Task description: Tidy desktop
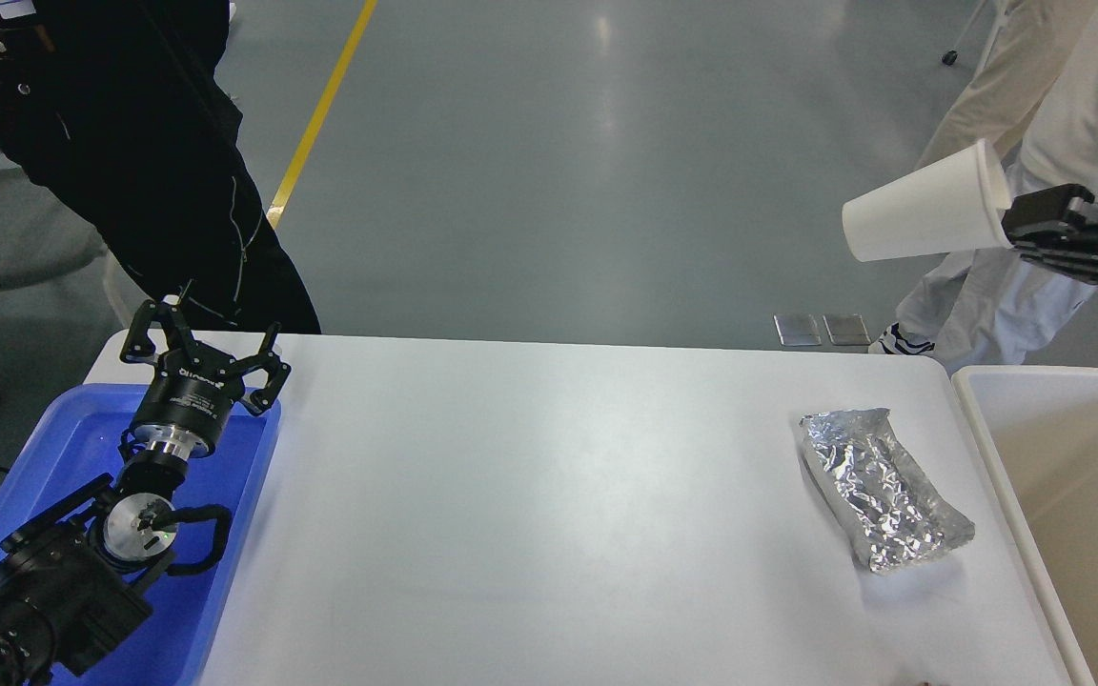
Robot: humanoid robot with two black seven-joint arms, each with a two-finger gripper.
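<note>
The white desktop (530, 495) fills the middle of the view. A crumpled silver foil packet (883, 500) lies on it near the right edge. My right gripper (1011, 224) is shut on the rim of a white paper cup (921, 208) and holds it on its side, high above the table's far right corner. My left gripper (201, 348) is open and empty, over the far end of the blue tray (225, 591) at the left.
A beige white-rimmed bin (1064, 476) stands right of the table. A person in black stands behind the far left corner. A person in light clothes stands behind the far right corner, close to the raised cup.
</note>
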